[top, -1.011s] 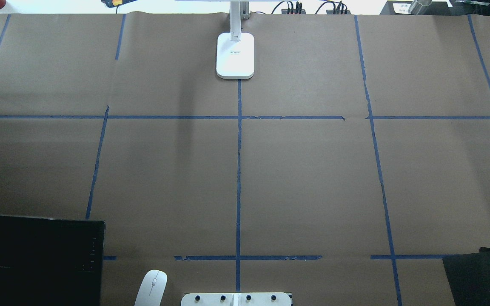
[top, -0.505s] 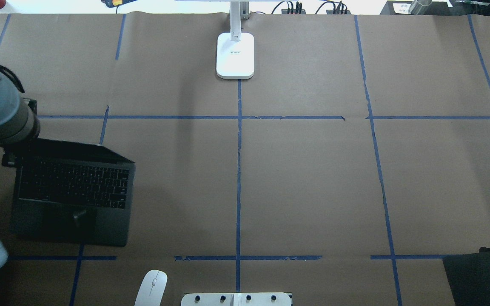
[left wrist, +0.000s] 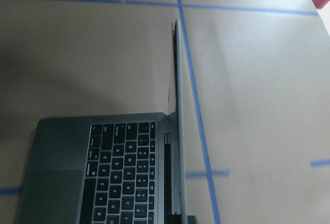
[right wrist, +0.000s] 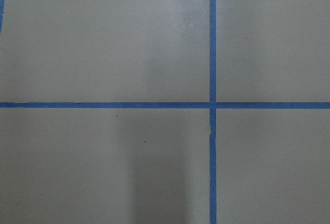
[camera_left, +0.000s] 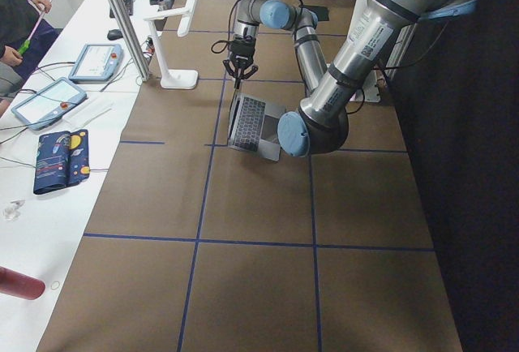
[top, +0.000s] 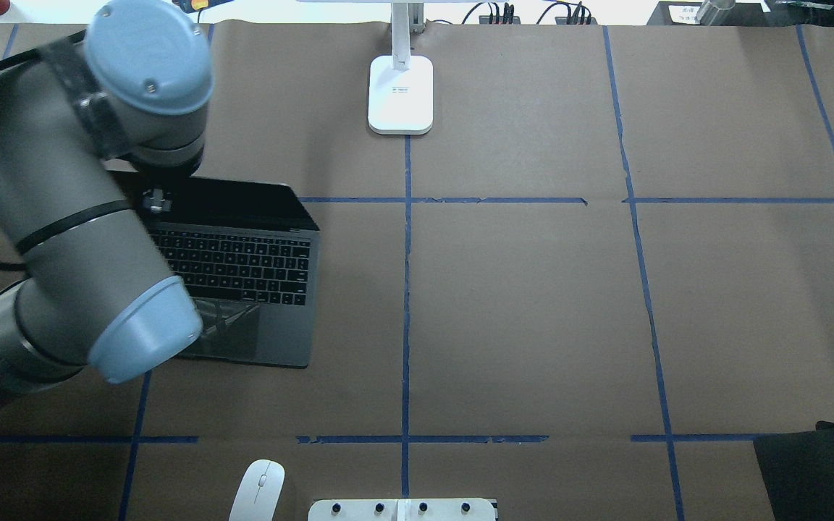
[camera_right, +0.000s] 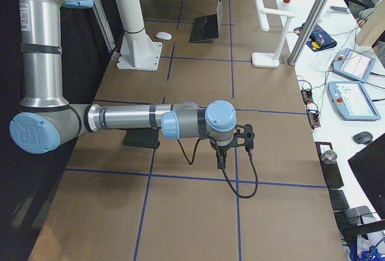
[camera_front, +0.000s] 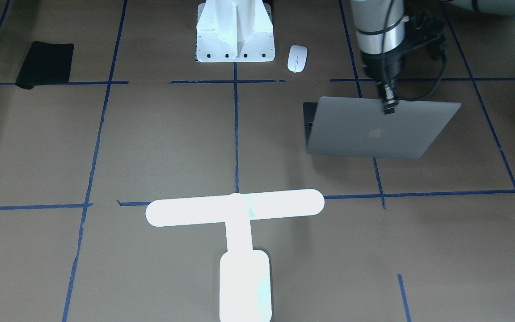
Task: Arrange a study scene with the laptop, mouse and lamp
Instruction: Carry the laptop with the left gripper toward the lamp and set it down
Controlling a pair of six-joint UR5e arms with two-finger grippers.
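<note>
The left gripper (camera_front: 389, 107) is clamped on the top edge of the lid of the open laptop (camera_front: 365, 132), on the robot's left side of the table (camera_front: 159, 134). The mouse (camera_front: 297, 58) lies just beside the white stand (camera_front: 235, 31). The lamp (camera_front: 235, 208) stands across the table, in the middle. The right gripper (camera_right: 221, 162) hangs over brown paper, and it is wide open.

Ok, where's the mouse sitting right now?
In the overhead view the mouse lies at the bottom edge, just left of the white stand base, nearer the robot than the open laptop.
</note>
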